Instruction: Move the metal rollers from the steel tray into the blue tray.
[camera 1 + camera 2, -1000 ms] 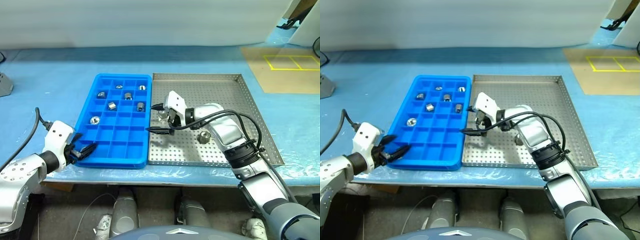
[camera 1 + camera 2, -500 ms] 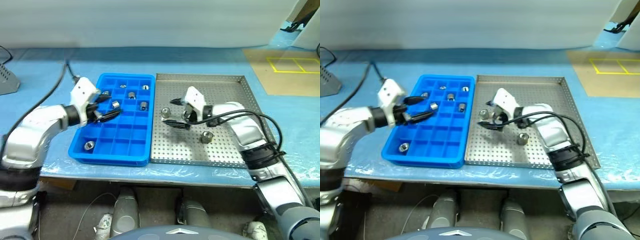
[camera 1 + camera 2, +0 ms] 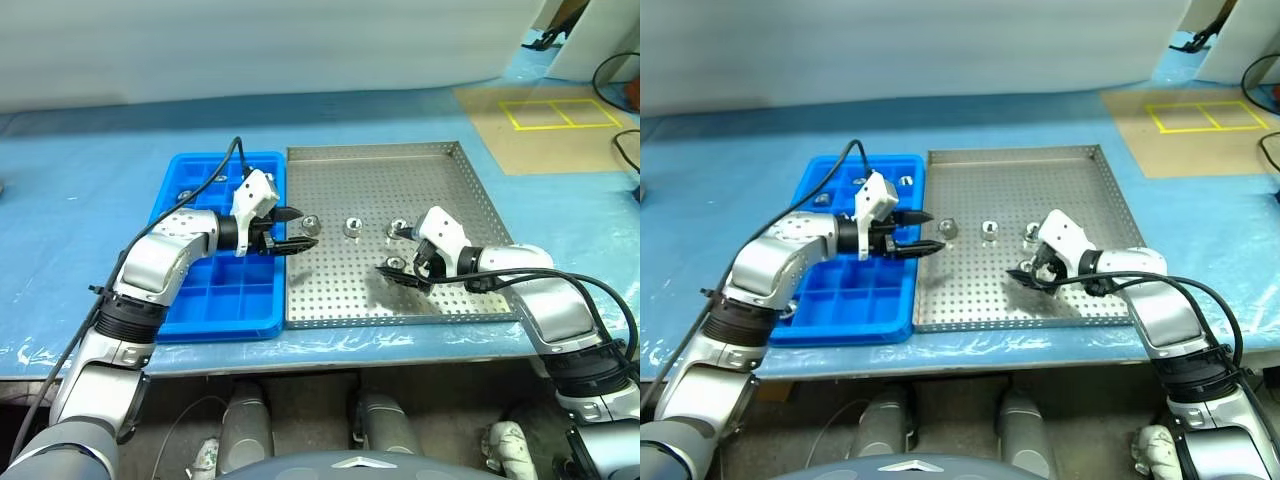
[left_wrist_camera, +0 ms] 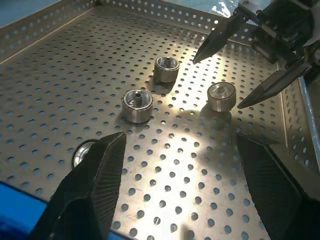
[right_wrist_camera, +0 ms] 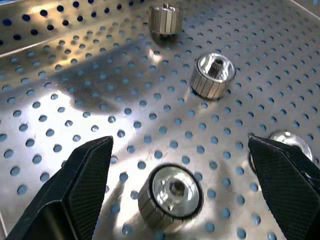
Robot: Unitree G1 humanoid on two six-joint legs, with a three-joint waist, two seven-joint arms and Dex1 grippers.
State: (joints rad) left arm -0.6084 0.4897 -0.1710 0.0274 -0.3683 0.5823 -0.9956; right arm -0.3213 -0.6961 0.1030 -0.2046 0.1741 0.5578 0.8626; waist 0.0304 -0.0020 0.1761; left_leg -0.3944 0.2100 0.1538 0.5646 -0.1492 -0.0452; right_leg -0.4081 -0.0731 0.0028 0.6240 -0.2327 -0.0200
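The steel tray holds several metal rollers. My left gripper reaches over the blue tray to the steel tray's left edge, open, with one roller lying just past its fingertips. In the left wrist view that roller sits beside one finger, partly hidden. Two more rollers lie mid-tray. My right gripper is open and low over the tray, and a roller rests on the floor between its fingers, untouched. A few rollers lie in the blue tray's far compartments.
Both trays sit side by side on a blue sheet covering the table. The steel tray's raised rim runs along the near side. A brown board with yellow lines lies far right. A black cable arcs above the left wrist.
My left arm has swung from the blue tray's near left corner across to the steel tray's left edge. My right gripper has drawn back to the right. Both stayed open. The camera shifted.
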